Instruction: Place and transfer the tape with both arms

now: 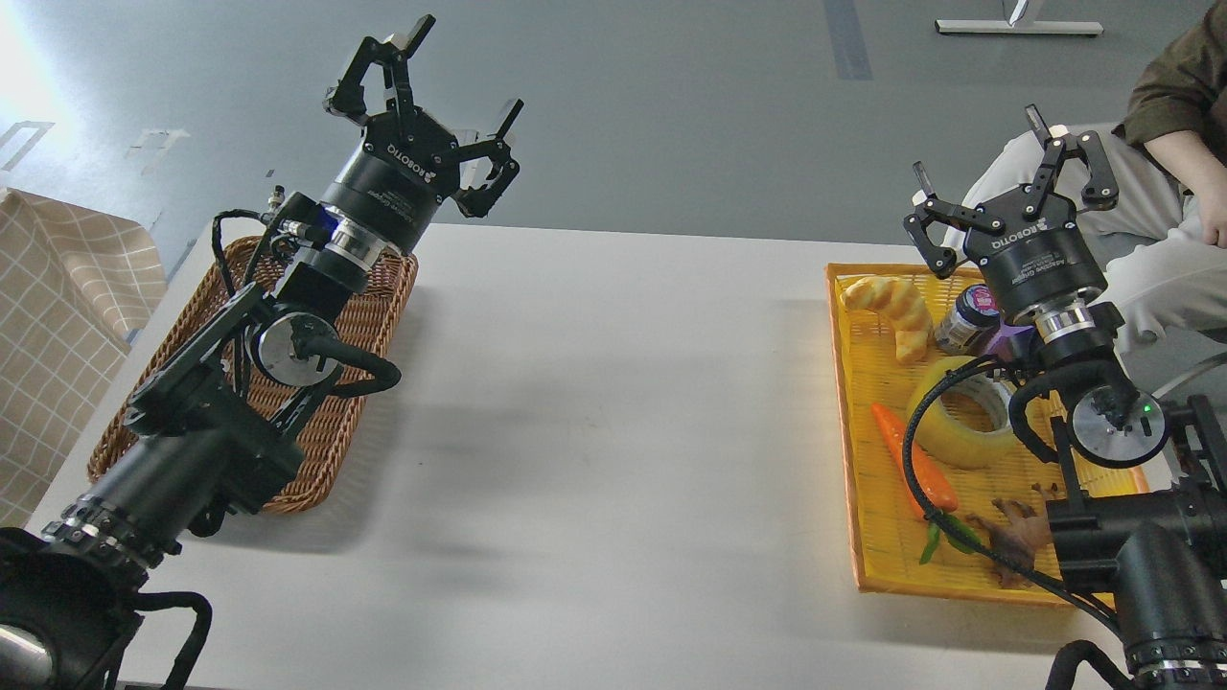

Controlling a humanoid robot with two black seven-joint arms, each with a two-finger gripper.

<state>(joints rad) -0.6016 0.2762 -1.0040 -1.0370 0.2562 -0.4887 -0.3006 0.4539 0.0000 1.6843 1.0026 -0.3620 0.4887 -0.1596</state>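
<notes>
The tape [961, 426], a wide yellow roll with a pale inner core, lies in the yellow tray [868, 522] on the right side of the table, partly behind my right arm and its cable. My right gripper [978, 149] is raised above the tray's far end, open and holding nothing, well above and behind the tape. On the left, my left gripper [467, 69] is lifted past the far end of the brown wicker basket [331, 436], open and empty too.
The tray also holds a yellow croissant toy [896, 309], a small dark-lidded jar [968, 318], an orange carrot [911, 458] and a brown toy [1016, 541]. A seated person [1165, 163] is at the far right. A checked cloth [57, 316] lies at the left edge.
</notes>
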